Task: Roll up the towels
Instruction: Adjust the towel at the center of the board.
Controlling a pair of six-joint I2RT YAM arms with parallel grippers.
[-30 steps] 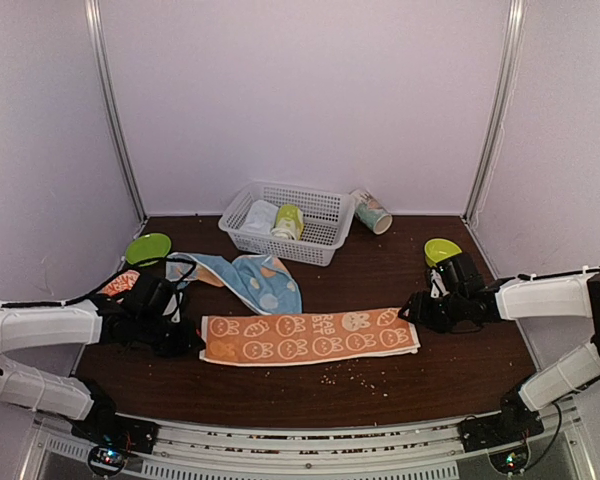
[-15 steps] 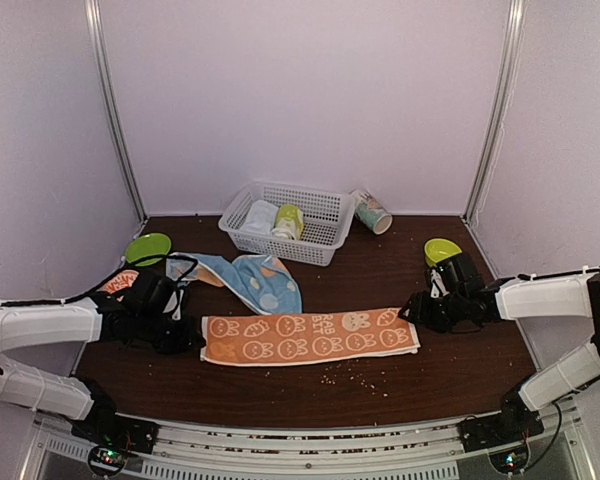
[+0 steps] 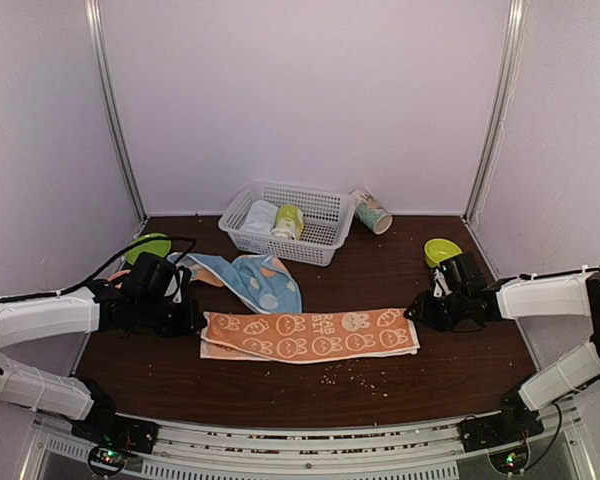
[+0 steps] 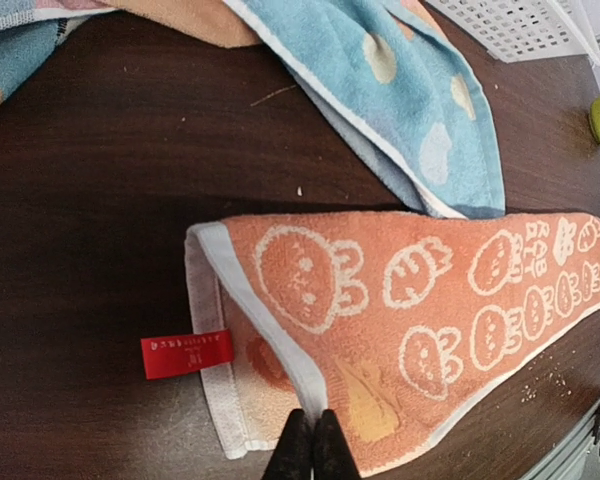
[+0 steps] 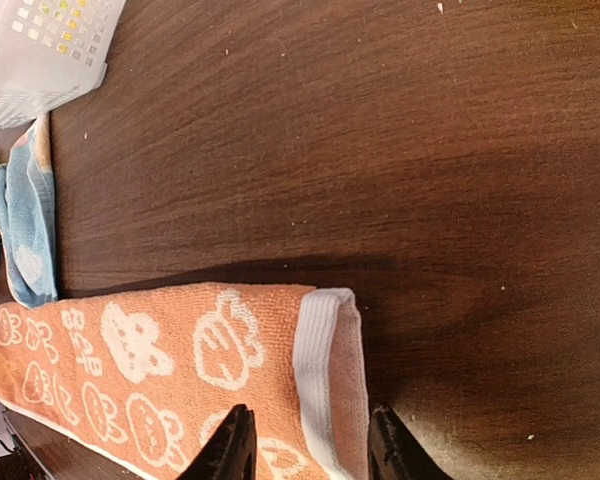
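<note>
Both ends of the peach towel (image 3: 310, 336) are met: left hand (image 4: 311, 452) pinches its hem, right hand (image 5: 310, 445) stands spread astride.

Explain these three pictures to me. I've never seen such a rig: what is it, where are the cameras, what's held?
Two robot arms are bolted at the near edge of a table. The wide picture is from a camera above and behind: left arm on the left, right arm on the right. The other two come from a camera on each wrist. On the table lie a long peach-orange towel and a crumpled blue towel; behind, a tipped cup, two green bowls and a white basket holding two rolled towels. The left arm's jaws are pinched shut on the orange towel's end; the right arm's stand open astride its other end.
</note>
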